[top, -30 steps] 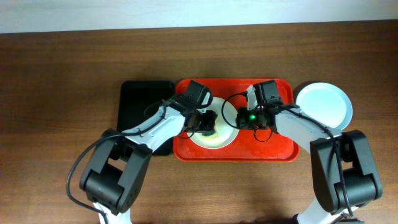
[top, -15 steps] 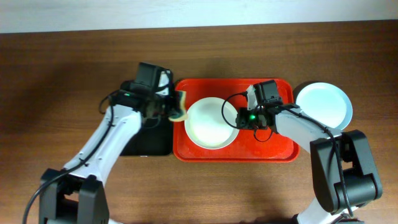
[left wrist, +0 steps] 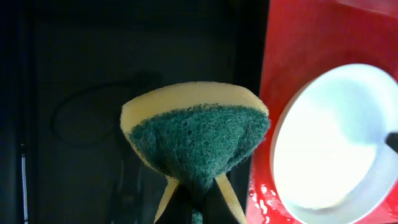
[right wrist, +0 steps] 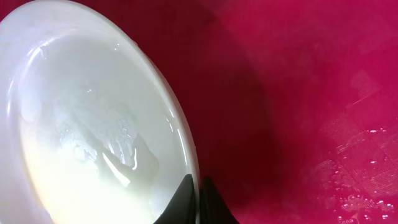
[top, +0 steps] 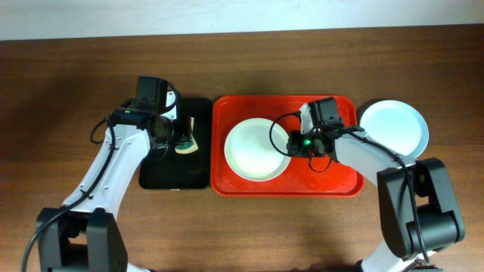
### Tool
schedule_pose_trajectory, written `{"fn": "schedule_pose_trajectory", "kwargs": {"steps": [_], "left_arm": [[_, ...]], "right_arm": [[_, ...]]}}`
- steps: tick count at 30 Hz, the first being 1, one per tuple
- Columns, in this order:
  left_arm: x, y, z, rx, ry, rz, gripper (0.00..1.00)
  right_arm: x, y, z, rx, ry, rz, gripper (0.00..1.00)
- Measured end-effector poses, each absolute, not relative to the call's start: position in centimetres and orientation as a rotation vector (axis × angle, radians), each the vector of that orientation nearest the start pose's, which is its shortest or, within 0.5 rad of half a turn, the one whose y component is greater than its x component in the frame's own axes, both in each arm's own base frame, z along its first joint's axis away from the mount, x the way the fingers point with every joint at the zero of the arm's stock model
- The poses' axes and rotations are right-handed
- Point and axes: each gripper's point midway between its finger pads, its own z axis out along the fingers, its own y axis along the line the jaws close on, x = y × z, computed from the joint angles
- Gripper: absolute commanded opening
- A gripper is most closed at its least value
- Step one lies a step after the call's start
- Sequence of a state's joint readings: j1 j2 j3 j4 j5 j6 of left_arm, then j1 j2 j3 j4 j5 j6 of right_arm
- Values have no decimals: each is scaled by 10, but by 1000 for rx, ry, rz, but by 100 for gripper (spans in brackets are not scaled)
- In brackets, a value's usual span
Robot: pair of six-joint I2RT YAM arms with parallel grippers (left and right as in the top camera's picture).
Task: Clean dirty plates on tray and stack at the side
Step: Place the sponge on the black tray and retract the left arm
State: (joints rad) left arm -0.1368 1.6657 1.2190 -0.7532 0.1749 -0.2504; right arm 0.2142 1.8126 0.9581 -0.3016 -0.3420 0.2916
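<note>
The left end effector (top: 180, 142) hangs over the smaller black rectangular tray (top: 162, 174), clamped on a yellow sponge with a dark green scouring face (top: 186, 143). In the left wrist view the sponge (left wrist: 196, 140) is pinched at its lower end by the left end effector (left wrist: 194, 200), so it fans out with the green face toward the camera. The black tray (left wrist: 74, 93) lies below it; whether the sponge touches that tray cannot be told.

Just to the right of the black tray lies the large red rectangular plastic tray (top: 340, 177), with rounded corners and a raised rim. Both trays sit on the brown wooden surface (top: 76, 75). A pale greenish-white round shallow plate (top: 255, 149) lies in the red tray's left half, close to its left rim. The right end effector (top: 295, 143) is at this plate's right edge, gripping the rim. In the right wrist view, its two dark fingertips (right wrist: 180, 205) straddle the plate's (right wrist: 93, 124) thin edge, one inside and one outside, with almost no gap between them. The plate's inside shows a wet sheen, and the red tray's floor (right wrist: 298, 93) carries small water drops.

Off the red tray, just beside its upper right corner on the surface, rests a white-looking round plate with a pale blue edge (top: 393, 127). Whether another plate lies under it cannot be told.
</note>
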Motion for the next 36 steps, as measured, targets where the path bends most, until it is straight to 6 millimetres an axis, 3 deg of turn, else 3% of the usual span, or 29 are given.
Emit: {"fn": "schedule_pose_trajectory", "kwargs": {"steps": [25, 36], "left_arm": [[372, -54, 91, -53, 2801, -101, 0], [358, -52, 41, -58, 2926, -75, 0]], "right_arm": [[363, 138, 8, 6, 2765, 607, 4], [363, 138, 8, 6, 2765, 607, 4]]}}
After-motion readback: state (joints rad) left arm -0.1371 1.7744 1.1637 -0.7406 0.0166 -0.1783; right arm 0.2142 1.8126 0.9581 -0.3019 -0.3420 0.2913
